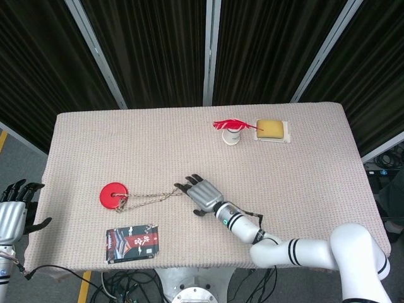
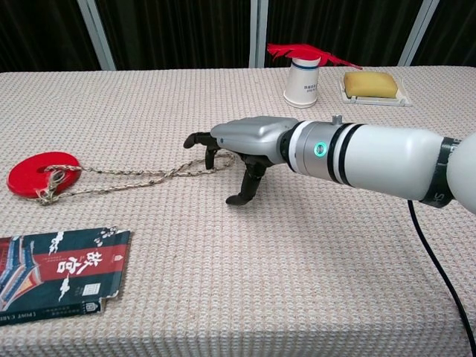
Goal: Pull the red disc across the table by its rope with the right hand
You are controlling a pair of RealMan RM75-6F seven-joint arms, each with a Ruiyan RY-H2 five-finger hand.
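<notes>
The red disc [image 1: 114,194] [image 2: 36,172] lies flat at the table's left. Its twisted rope [image 1: 150,197] [image 2: 134,176] trails right along the cloth. My right hand [image 1: 201,194] [image 2: 239,143] hovers palm down over the rope's free end. Its fingertips [image 2: 211,155] bend down onto the rope there, and the thumb [image 2: 244,192] points to the table apart from them. The rope lies slack and no closed grip shows. My left hand [image 1: 14,209] hangs off the table's left side, fingers spread, holding nothing.
A dark printed packet [image 1: 132,242] [image 2: 58,271] lies near the front edge below the disc. At the back right stand a paper cup [image 1: 232,134] [image 2: 301,82] with a red feather and a yellow sponge [image 1: 273,129] [image 2: 370,83] on a white tray.
</notes>
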